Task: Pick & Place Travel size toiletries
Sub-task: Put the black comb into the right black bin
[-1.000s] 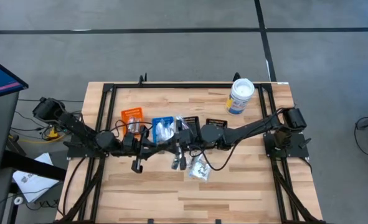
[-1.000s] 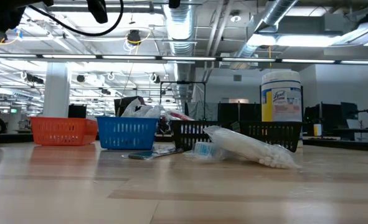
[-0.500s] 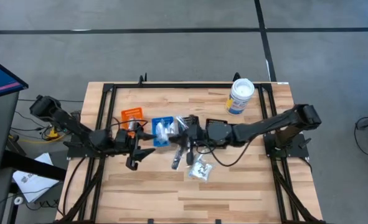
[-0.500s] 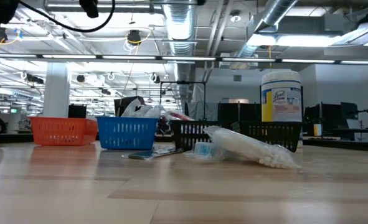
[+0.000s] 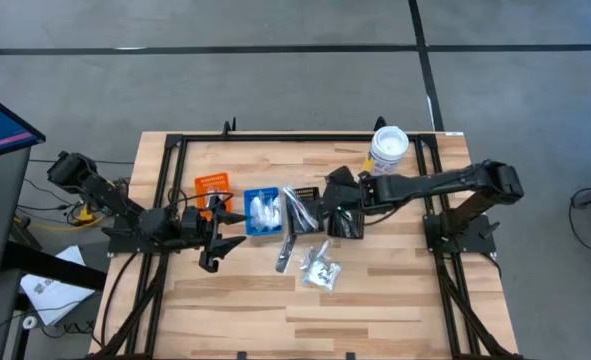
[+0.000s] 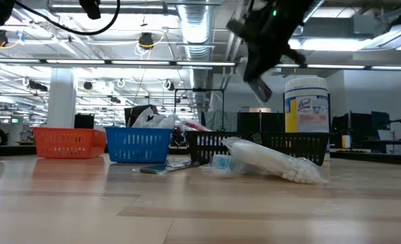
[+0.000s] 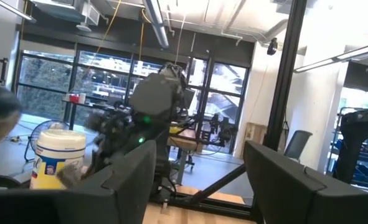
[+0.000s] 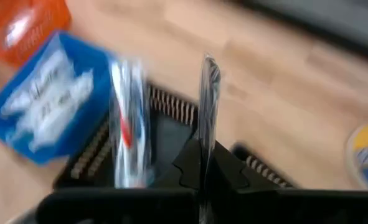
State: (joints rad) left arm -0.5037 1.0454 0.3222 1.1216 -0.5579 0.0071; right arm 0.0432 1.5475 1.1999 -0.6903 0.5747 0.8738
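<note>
From above I see my right gripper [image 5: 327, 200] over the black bin [image 5: 343, 222], but not what it carries. My right wrist view settles that: my fingers are pressed together on a slim clear-wrapped stick [image 8: 207, 106] that stands up between them, with the black bin [image 8: 165, 124] underneath. That view also shows a second stick with red [image 8: 126, 124] lying across the black bin's edge beside the blue bin [image 8: 43, 106], which is full of white packets. At table height, a clear packet of white pieces [image 6: 271, 161] lies on the wood in front of the bins; the white tub [image 6: 307, 105] stands behind.

My left gripper [image 5: 215, 245] hovers near the table's left side, in front of the orange bin [image 5: 212, 186], fingers [image 7: 131, 174] parted and holding nothing.

A second ago both my arms met over the blue bin; since then the right has swung toward the black bin and the left has pulled back and spread its fingers.
</note>
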